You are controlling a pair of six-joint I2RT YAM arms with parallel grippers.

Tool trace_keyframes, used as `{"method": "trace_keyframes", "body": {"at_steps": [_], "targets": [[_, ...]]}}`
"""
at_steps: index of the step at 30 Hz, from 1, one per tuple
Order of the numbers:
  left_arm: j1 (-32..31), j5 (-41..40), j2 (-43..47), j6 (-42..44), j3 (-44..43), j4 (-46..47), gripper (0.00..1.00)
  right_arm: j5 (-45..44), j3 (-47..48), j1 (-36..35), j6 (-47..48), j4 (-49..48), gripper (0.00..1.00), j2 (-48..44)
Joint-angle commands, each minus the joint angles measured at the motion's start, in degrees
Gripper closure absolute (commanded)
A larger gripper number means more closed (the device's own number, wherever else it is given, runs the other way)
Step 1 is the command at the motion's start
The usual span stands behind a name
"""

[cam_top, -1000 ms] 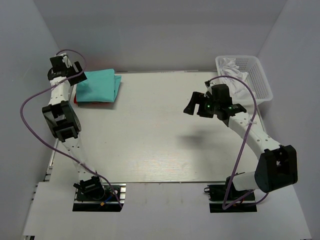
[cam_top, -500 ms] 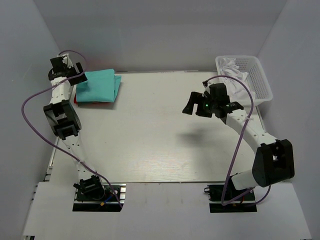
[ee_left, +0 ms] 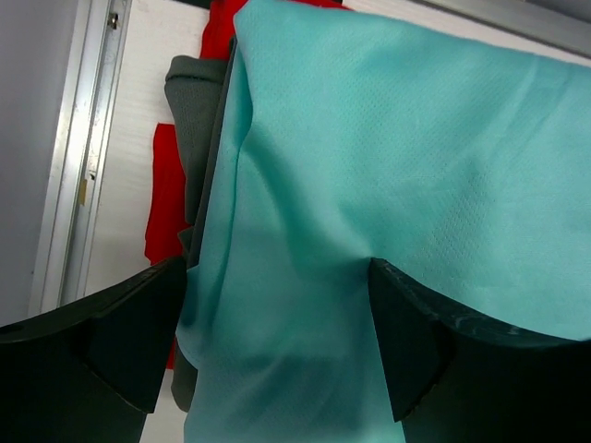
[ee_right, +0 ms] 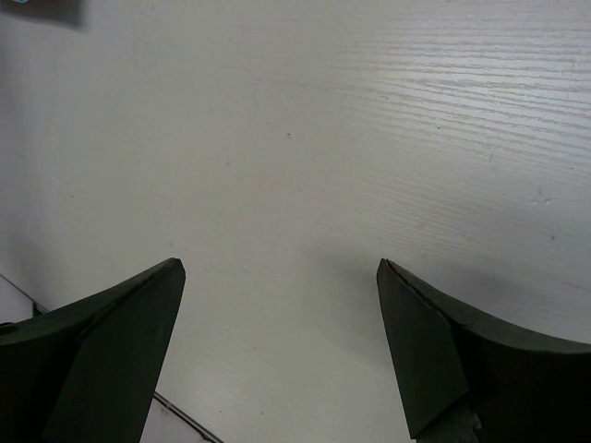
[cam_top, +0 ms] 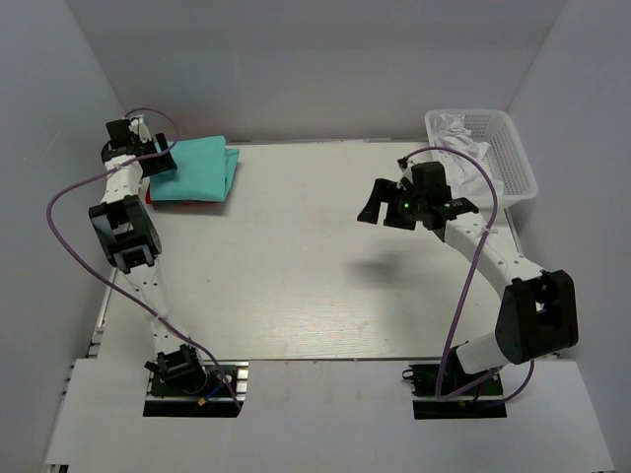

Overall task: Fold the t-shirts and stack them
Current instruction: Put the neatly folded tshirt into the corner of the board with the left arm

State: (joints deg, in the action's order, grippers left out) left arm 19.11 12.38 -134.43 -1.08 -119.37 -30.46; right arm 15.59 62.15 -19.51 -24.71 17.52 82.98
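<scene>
Three t-shirts [cam_top: 197, 169] are sitting stacked at the far-left corner; your left pincer [ee_left: 277, 263], still gaping, is sinking and starting to close, and your right pincer [ee_right: 279, 268], gaping, is barely drifting, so you're likely starting a grasp.

Since 1 s ago: nudged left gripper [cam_top: 156, 158] down and right in top view, away from the wall and onto the left edge of the mint-teal t-shirt [cam_top: 202, 172]. Crept right gripper [cam_top: 385, 207] slightly left and farther from the bases, above bare counter [cam_top: 296, 276]. Pulled right arm elbow [cam_top: 537, 315] inward and up-frame.
</scene>
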Motion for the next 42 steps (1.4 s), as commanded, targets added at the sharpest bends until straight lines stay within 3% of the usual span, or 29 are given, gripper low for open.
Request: {"method": "trace_keyframes", "body": {"at_steps": [1, 5, 7, 15, 17, 20, 33, 42], "targets": [[0.22, 0.19, -0.39, 0.03, -1.65, -1.62, 0.11, 0.05, 2.71, 0.08, -0.34, -0.73, 0.1, -1.15], [0.22, -0.34, -1.62, 0.03, -1.65, -3.02, 0.19, 0.14, 2.98, 0.26, 0.36, -0.47, 0.1, -1.33], [0.22, -0.34, -1.62, 0.03, -2.18, -3.56, 0.33, -0.13, 2.8, 0.26, -0.17, -0.64, 0.1, -1.85], [0.22, 0.19, 3.3, -0.5, -2.18, -1.89, 0.61, 0.05, 2.01, 0.26, -0.87, -1.43, 0.1, -1.59], [0.22, 0.71, 5.14, -1.03, -1.66, -1.27, 0.82, 0.23, 1.75, 0.08, -1.04, -1.78, 0.1, -1.51], [0.22, 1.94, 7.69, -1.03, 0.19, 1.01, 1.0, 0.23, 1.31, 0.26, -0.96, -2.05, 0.1, -1.86], [0.22, -1.76, 9.36, 0.81, -0.42, 2.6, 1.0, 0.05, 1.22, 0.08, -0.78, -2.49, 0.1, -0.9], [0.22, -2.97, 4.27, 1.35, -0.15, 2.07, 1.0, -0.39, 1.48, 0.17, -0.78, -2.14, 0.1, -0.89]]}}
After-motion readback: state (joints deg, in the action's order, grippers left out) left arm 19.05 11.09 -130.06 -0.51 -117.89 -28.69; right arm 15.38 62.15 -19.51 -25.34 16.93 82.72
